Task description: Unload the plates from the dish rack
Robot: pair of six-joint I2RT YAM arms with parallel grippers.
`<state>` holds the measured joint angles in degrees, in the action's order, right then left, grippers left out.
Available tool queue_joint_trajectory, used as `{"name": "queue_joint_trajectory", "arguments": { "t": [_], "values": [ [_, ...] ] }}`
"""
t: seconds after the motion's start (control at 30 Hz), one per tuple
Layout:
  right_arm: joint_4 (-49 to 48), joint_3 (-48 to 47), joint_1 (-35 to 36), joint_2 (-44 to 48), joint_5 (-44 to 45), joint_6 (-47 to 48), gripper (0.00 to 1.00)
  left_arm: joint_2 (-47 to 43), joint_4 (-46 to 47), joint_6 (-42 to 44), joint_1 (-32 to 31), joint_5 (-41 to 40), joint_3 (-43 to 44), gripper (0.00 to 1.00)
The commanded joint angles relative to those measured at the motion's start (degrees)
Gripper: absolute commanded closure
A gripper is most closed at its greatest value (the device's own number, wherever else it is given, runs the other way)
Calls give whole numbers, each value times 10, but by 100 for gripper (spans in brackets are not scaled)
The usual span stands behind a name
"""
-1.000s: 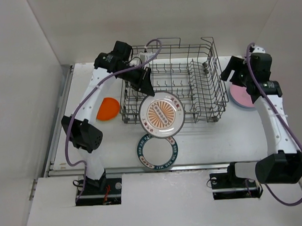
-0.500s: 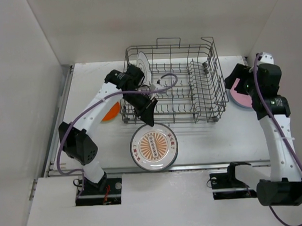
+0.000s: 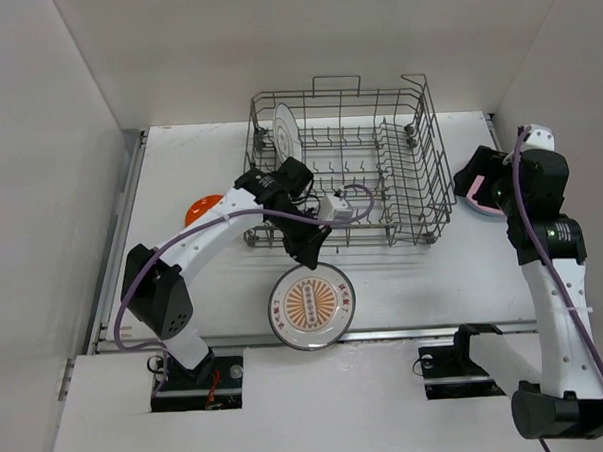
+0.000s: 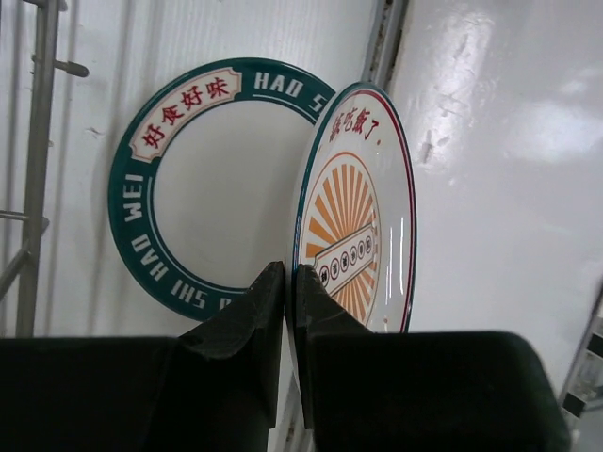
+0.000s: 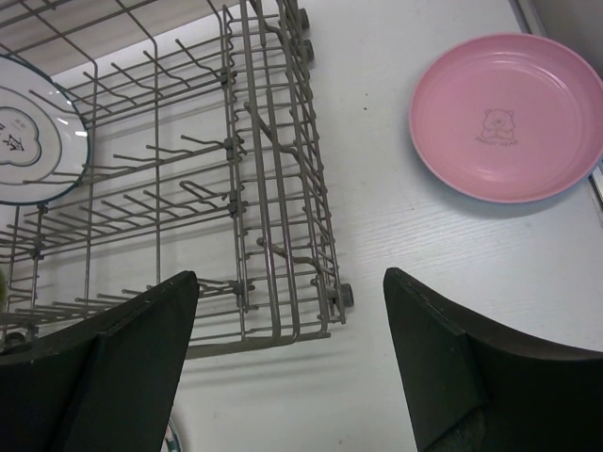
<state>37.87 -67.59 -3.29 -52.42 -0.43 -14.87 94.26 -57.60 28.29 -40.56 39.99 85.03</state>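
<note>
Top external: the left gripper (image 3: 308,254) sits just in front of the dish rack (image 3: 380,183), near its front left corner. It is clamped on the rim of the sunburst plate (image 3: 310,306), which is white with an orange ray pattern. That plate is over the near part of the table (image 3: 434,270), between the rack and the arm bases.

Left wrist view: both fingers (image 4: 236,330) pinch the sunburst plate's edge, jaws nearly together with only the rim between them. The plate is tilted, its face turned to the right of that view. Behind it a teal-rimmed plate (image 4: 151,207) with white lettering lies flat on the table, and the sunburst plate overlaps its right side. Cannot tell whether the two touch.

One white plate (image 3: 285,130) stands upright among the tines at the rack's far left corner. An orange plate (image 3: 201,206) lies on the table left of the rack, partly hidden by the left arm.

The right gripper (image 3: 475,178) hovers by the rack's right side, above a pink plate (image 5: 509,118) that lies flat on the table, apart from the rack. Right wrist view: its fingers are spread wide, with nothing held between them.
</note>
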Motion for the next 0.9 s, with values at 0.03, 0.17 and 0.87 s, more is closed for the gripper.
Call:
{"name": "queue_joint_trajectory", "arguments": {
  "t": [0.03, 0.17, 0.87],
  "values": [
    [2, 11, 4, 33, 9, -4, 15, -36, 65, -10, -16, -32, -19, 100],
    [14, 11, 4, 33, 9, -4, 15, -24, 79, -10, -22, -68, -19, 100],
    [14, 21, 4, 38, 14, -4, 15, 15, 33, 7, -27, -114, 55, 36]
  ]
}}
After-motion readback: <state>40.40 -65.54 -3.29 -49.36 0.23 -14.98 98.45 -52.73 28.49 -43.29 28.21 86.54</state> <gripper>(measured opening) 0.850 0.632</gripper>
